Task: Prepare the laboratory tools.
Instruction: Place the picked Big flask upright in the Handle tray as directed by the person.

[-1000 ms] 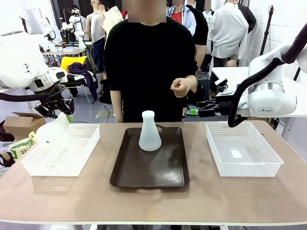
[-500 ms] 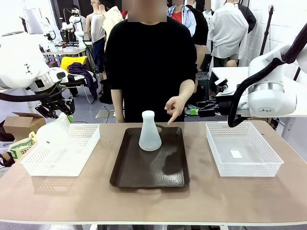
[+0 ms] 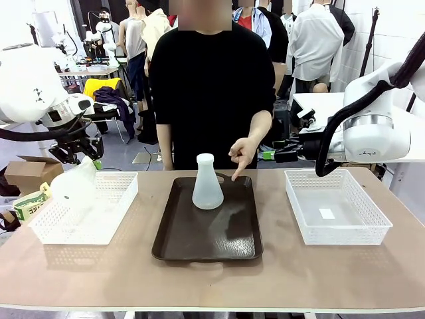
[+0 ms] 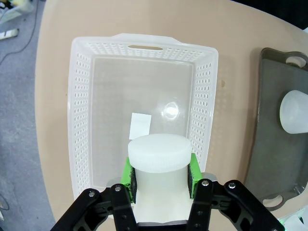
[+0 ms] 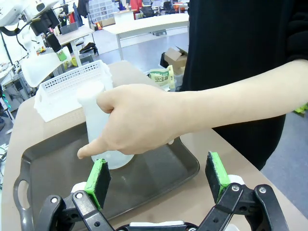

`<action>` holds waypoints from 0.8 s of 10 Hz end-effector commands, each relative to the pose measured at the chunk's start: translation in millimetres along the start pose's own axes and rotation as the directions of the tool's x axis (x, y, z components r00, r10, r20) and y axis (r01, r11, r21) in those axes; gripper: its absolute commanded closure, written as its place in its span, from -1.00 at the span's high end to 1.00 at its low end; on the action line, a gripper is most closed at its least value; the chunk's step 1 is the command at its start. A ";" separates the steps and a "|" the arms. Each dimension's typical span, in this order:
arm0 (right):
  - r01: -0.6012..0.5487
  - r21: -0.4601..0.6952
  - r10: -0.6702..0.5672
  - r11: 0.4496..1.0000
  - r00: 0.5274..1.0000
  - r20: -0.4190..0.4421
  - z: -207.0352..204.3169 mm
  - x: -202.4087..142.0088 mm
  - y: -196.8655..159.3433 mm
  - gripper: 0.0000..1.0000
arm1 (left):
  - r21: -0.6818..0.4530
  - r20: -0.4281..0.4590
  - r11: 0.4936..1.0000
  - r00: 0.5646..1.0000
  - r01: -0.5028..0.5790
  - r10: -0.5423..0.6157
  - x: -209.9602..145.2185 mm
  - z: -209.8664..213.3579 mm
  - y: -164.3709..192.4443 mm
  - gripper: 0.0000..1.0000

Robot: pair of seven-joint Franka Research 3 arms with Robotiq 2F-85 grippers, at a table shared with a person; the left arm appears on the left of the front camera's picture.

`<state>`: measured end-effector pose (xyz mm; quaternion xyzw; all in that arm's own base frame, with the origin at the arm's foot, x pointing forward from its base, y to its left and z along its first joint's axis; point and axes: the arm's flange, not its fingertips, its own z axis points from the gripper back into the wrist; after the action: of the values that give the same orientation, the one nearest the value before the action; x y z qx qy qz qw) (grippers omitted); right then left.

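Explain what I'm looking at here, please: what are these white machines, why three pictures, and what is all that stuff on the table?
These are two white robot arms at a table, with a person standing across from them. The wide picture comes from a fixed camera between the arms. The other two come from small cameras on each arm's wrist, looking along its pincer.

On the table sit a dark brown tray in the middle and a white mesh basket at each side: the left basket and the right basket. One frosted conical flask stands upright on the tray.

The left pincer, with green pads, is shut on the neck of a second flask, holding it above the left basket. The right pincer is open and holds nothing. The person's hand points a finger down at the tray, beside the standing flask.
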<state>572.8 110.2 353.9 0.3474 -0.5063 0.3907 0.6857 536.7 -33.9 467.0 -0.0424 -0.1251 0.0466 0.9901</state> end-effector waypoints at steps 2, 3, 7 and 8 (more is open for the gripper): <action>0.008 0.011 -0.008 1.000 1.000 -0.017 -1.3 1.3 -2.3 1.00 | -0.224 -0.033 0.957 0.980 0.184 -0.196 -23.3 20.2 -19.8 -1.00; 0.008 0.011 -0.008 1.000 1.000 -0.017 -1.3 1.3 -2.3 1.00 | -0.296 0.012 0.916 0.960 0.270 -0.279 -35.8 33.5 -32.3 -1.00; 0.008 0.011 -0.008 1.000 1.000 -0.017 -1.3 1.3 -2.3 1.00 | -0.510 0.162 0.695 0.849 0.508 -0.502 -63.8 54.1 -68.0 -1.00; 0.008 0.011 -0.008 1.000 1.000 -0.017 -1.3 1.3 -2.3 1.00 | -0.542 0.245 0.629 0.821 0.557 -0.516 -66.0 50.3 -80.3 -1.00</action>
<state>572.9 110.2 354.0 0.3474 -0.5064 0.3907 0.6857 464.6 -119.6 519.7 -0.2674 -0.1674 -0.2604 0.9125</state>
